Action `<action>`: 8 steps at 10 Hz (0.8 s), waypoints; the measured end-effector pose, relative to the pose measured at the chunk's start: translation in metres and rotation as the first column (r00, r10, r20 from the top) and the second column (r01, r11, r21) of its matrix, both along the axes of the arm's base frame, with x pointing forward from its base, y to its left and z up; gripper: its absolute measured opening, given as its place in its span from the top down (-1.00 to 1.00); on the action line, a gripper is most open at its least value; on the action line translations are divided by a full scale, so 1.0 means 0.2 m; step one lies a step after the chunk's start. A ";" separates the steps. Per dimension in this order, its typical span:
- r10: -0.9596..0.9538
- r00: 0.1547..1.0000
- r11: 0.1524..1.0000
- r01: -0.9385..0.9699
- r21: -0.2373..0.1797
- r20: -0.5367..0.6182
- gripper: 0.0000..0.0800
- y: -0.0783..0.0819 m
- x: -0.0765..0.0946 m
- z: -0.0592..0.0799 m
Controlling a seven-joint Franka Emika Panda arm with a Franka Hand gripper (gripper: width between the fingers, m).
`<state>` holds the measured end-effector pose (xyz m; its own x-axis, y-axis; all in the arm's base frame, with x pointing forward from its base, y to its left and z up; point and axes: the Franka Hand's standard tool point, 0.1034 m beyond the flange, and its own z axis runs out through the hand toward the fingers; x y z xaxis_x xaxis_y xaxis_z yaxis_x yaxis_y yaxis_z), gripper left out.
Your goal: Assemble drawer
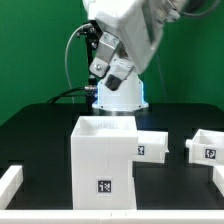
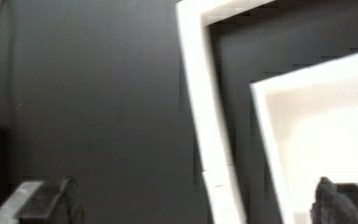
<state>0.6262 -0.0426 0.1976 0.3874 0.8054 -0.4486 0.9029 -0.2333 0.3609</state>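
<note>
The arm (image 1: 120, 30) is reaching out over the back of the black table (image 1: 40, 125); its gripper (image 1: 118, 80) is hovering well above the parts and touching none of them. In the wrist view the two dark fingertips (image 2: 43, 200) are standing wide apart with nothing clamped between them, so the pincer is released and carrying nothing. The casing (image 1: 100, 160) is standing upright near the front middle of the table; its top is lying open and its tag (image 1: 103, 186) is facing the exterior camera. A tray (image 1: 152, 145) is sitting just behind the casing toward the exterior view's right, though whether the two are touching is unclear. A second tray (image 1: 207, 148) is resting well apart at the exterior view's right edge. A bar (image 1: 8, 183) is lying at the exterior view's left edge. Below the fingertips a white rim (image 2: 201, 100) and a white face (image 2: 327, 140) are showing against the dark table; which part they belong to cannot be told.
</note>
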 end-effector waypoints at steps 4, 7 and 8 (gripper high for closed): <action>-0.006 1.000 1.000 0.005 -0.018 -0.022 -0.62 0.02 0.01 -0.04; -0.031 0.995 0.998 0.027 -0.049 -0.090 -0.62 -0.05 -0.05 -0.08; -0.105 0.986 0.994 0.100 -0.046 -0.130 -0.62 -0.07 -0.10 -0.11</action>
<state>0.6061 -0.0567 0.1750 0.4022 0.7453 -0.5318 0.9154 -0.3153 0.2504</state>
